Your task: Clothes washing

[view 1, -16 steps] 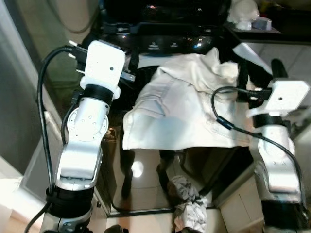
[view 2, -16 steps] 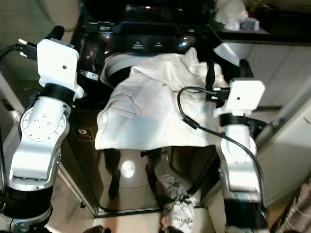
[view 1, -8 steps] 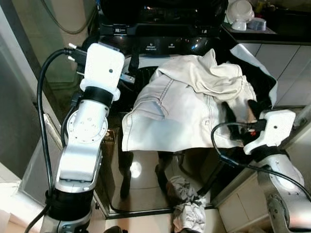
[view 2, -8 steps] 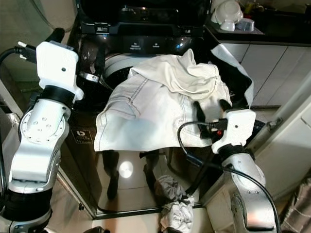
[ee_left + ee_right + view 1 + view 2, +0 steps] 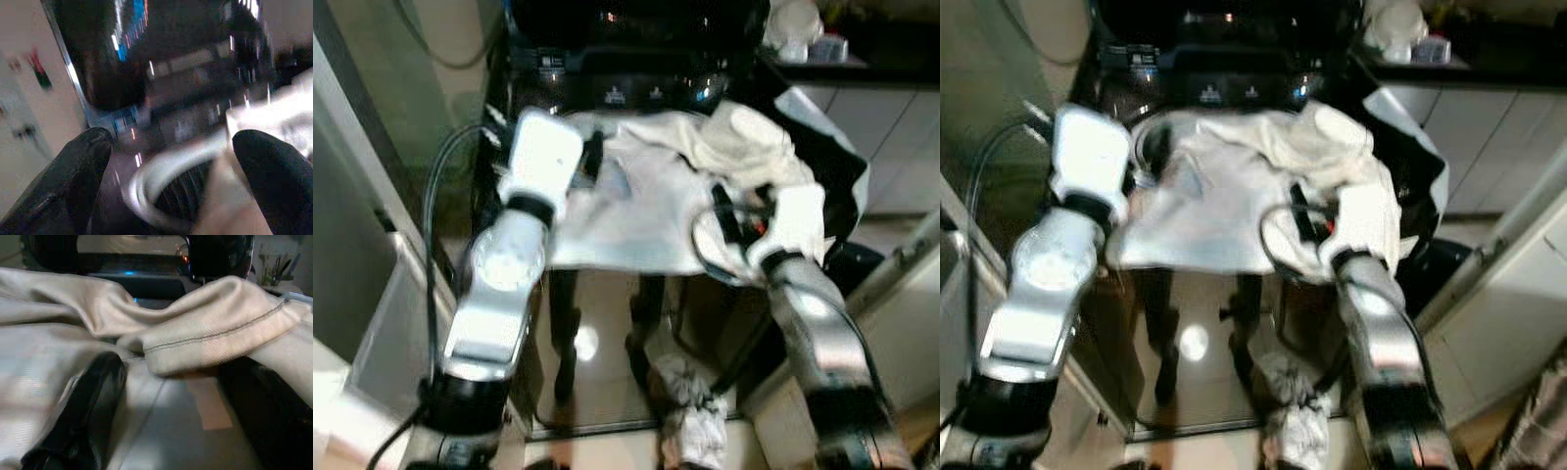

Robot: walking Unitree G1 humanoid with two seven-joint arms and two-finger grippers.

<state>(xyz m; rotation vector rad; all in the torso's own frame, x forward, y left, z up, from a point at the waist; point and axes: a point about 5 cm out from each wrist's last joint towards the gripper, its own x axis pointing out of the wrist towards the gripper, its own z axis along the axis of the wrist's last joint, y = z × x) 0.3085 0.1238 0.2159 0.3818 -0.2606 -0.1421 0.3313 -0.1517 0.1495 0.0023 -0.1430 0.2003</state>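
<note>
Nearest the camera, both silver arms reach forward and up, bent at the elbow, toward a black top-loading washing machine (image 5: 636, 88). On the glossy tiled floor (image 5: 597, 392) below them lies a crumpled white rag (image 5: 690, 416).

Over the machine's front edge hangs a pair of white jeans (image 5: 646, 211), spread flat with a bunched fold heaped toward the right. To the right stands a dark counter (image 5: 891, 73) with pale cabinet fronts beneath it and a white vessel on top.

On the right, the right gripper (image 5: 171, 396) lies over the jeans, its two black fingers (image 5: 88, 401) spread wide with a stitched fold of the cloth between them; whether they pinch it cannot be told.

On the left, the left gripper (image 5: 171, 161) is held at the drum's pale rim (image 5: 161, 171), just beside the jeans' left edge, fingers (image 5: 274, 171) parted and holding nothing. Beyond it blur the machine's lit control panel (image 5: 1224, 93) and raised lid.
</note>
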